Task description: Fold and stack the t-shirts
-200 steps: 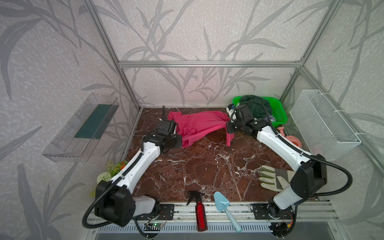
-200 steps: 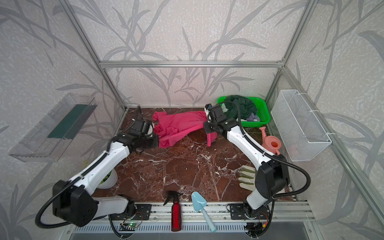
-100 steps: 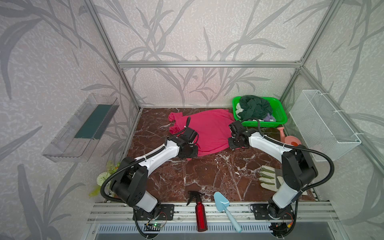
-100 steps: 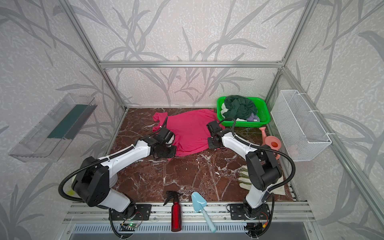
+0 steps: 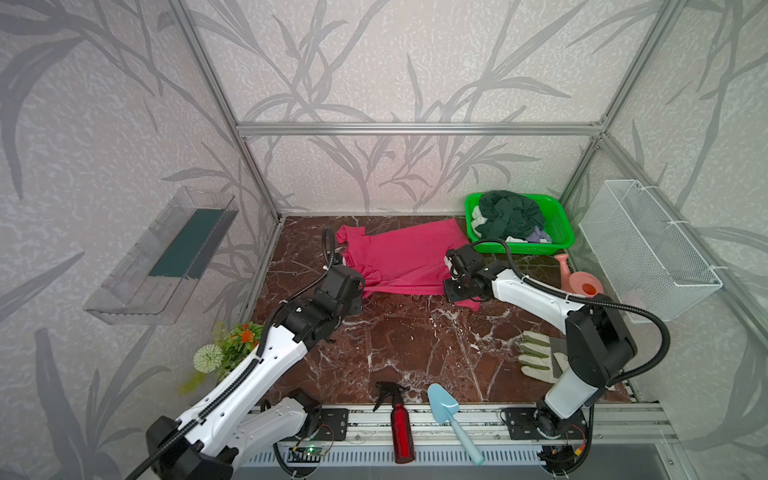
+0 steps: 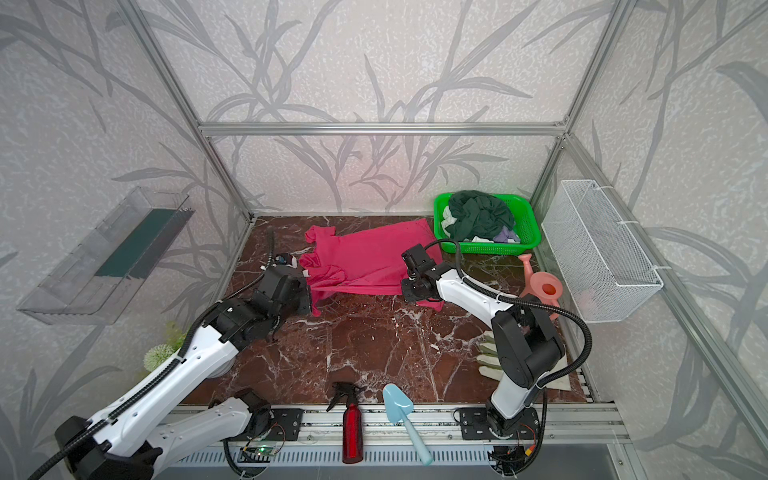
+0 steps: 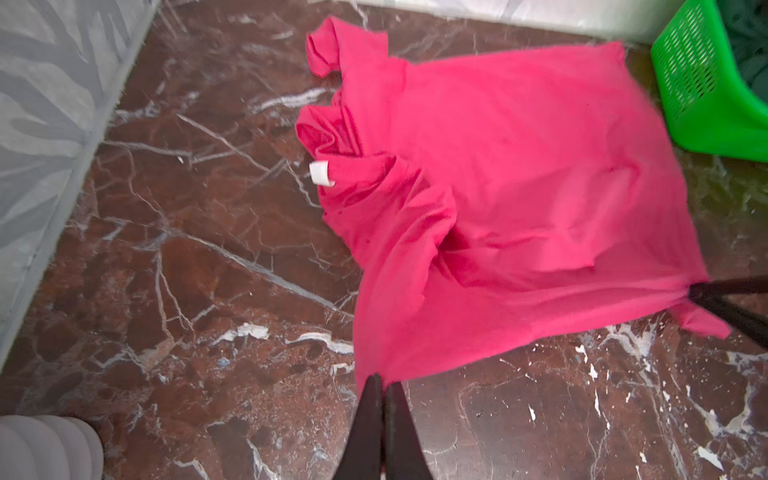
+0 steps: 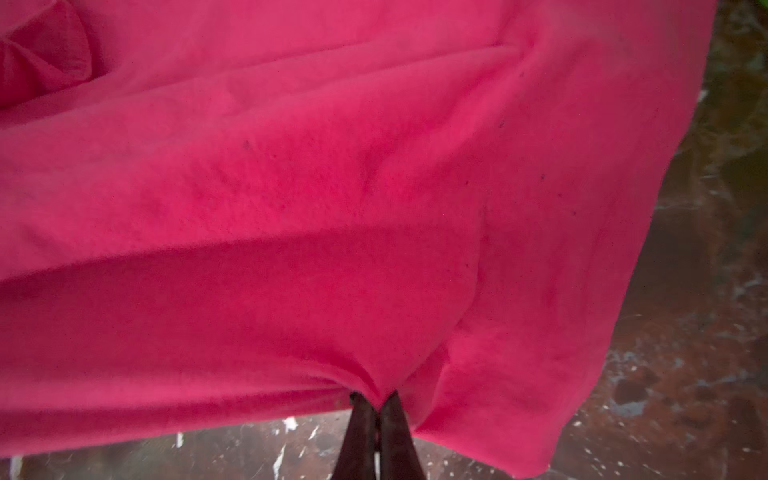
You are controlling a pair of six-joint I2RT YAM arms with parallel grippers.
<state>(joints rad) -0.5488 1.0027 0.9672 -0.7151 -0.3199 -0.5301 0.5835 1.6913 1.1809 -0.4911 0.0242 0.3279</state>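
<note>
Tee [image 5: 403,257] hem lifted (left hand [image 7: 380,382], right hand [image 8: 376,401] pinching)

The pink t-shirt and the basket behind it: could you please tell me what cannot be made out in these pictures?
- Left tool: in both top views its own wrist hides its grip on the pink t-shirt; only the left wrist view shows it.
- Right wrist view: cloth fills most of the frame, so which edge the right tool pinches is unclear.
- Green basket: the dark green t-shirt covers the garments beneath; their number is unknown.
</note>
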